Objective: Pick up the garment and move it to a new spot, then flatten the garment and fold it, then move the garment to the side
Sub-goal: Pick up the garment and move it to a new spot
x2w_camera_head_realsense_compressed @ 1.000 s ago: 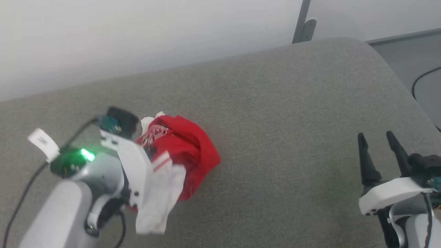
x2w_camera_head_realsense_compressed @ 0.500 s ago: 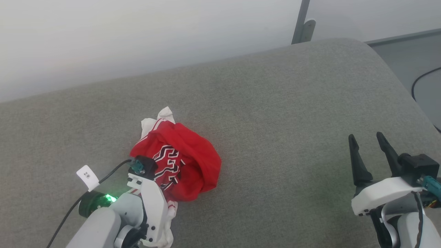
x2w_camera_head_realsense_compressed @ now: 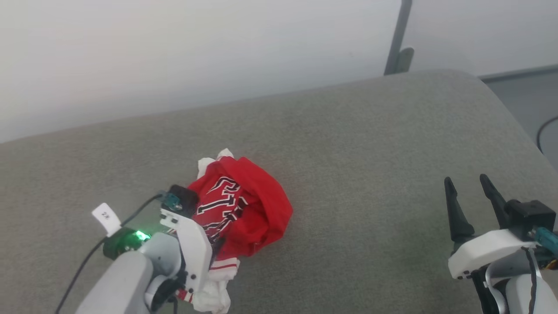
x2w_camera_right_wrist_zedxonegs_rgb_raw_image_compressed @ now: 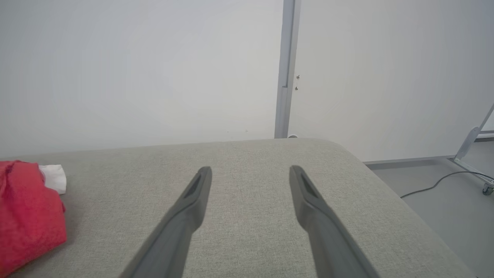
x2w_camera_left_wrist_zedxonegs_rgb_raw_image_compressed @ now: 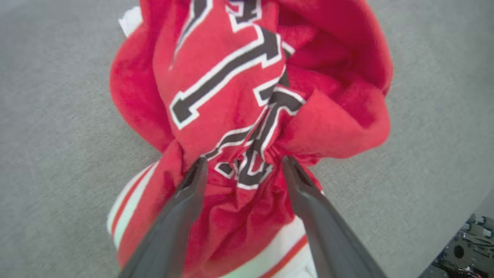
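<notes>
Small crumpled red jersey T-shirt (x2w_camera_head_realsense_compressed: 246, 209) with white sleeves sits bunched on the grey fabric cushion (x2w_camera_head_realsense_compressed: 370, 148), left of middle. Dark white-outlined lettering (too scrunched to read). The left gripper (x2w_camera_left_wrist_zedxonegs_rgb_raw_image_compressed: 241, 164) has its fingers spread, cloth bunched between them. The right gripper (x2w_camera_head_realsense_compressed: 465, 179) is spread too, well apart from the shirt.

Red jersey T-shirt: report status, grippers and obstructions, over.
Left gripper open, fingers either side of bunched cloth. Right gripper open, holding nothing. Red jersey T-shirt with white sleeves crumpled on grey fabric cushion. Nothing blocking.
</notes>
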Motion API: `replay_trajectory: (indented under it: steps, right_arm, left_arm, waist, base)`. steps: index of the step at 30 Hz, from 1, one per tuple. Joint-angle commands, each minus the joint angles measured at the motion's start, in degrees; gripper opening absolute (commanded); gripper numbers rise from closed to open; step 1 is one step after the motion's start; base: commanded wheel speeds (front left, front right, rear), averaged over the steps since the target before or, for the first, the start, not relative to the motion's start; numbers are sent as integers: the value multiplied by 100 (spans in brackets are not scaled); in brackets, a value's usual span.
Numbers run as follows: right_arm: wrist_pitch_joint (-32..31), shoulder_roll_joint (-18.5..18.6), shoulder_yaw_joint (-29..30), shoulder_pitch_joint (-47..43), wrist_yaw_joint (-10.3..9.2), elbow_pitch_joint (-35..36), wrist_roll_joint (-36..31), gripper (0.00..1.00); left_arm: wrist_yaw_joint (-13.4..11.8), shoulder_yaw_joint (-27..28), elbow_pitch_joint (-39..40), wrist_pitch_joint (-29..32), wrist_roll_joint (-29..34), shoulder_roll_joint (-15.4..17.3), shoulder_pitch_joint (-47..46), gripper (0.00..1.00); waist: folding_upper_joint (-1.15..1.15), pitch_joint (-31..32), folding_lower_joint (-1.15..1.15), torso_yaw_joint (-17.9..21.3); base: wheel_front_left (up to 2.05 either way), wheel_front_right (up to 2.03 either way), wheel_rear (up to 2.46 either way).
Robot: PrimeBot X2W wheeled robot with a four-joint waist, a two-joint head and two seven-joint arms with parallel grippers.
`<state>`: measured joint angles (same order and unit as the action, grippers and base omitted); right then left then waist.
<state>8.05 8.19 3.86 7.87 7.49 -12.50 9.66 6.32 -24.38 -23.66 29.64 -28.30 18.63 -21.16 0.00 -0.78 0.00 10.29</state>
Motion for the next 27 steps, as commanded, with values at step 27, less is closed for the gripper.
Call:
replay_trajectory:
  steps: [27]
  right_arm:
    - [182,-77,425,-535,0,129,-217,100]
  left_arm:
    - [-455,1842,1372,-3341,-594,786,2042,100]
  waist:
    - [0,511,0,-1141]
  base:
    - [0,0,0]
